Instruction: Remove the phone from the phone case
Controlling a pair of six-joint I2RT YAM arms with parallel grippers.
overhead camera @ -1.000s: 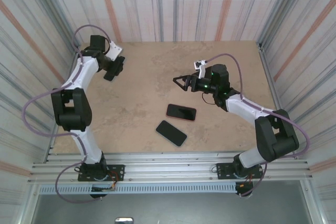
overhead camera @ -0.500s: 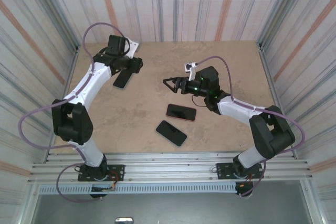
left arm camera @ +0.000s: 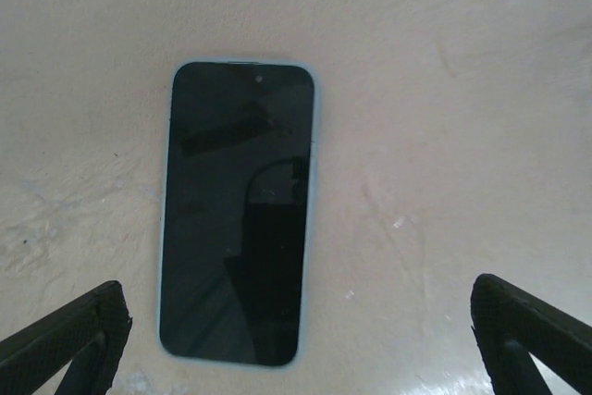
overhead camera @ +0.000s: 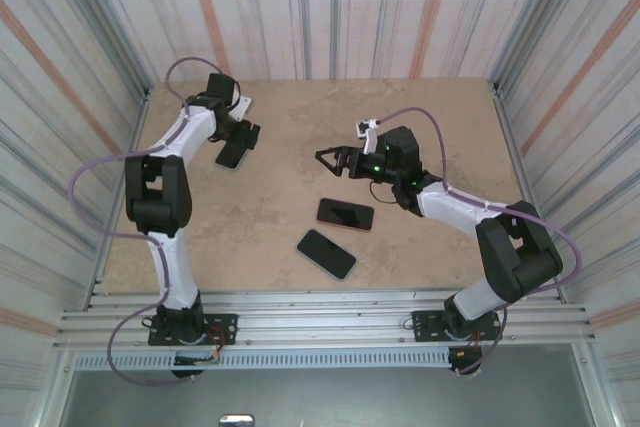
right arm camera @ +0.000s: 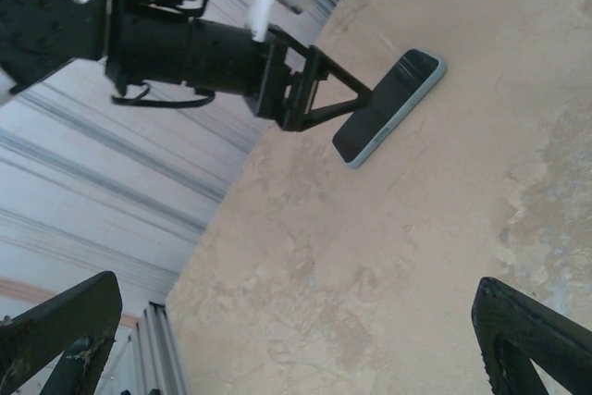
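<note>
**A:** From above, where's the left claw (overhead camera: 236, 144)?

**B:** At the table's (overhead camera: 420, 117) 10 o'clock, spread over a blue-edged phone (overhead camera: 229, 158) lying flat. The right claw (overhead camera: 323, 160) hangs wide and empty near centre. At its 6 o'clock lies a pink-rimmed phone (overhead camera: 345, 214), with a black phone (overhead camera: 326, 253) at that one's 7.

**A:** Left wrist?

**B:** Fingertips (left arm camera: 83, 330) far apart at 8 and 4, gripping nothing. The blue-edged phone lies screen-up, left of centre, clear of both. Whether it wears a case, I can't tell.

**A:** Right wrist?

**B:** Its tips (right arm camera: 65, 321) are splayed and empty. The phone sits at 1 o'clock under the left claw.
</note>
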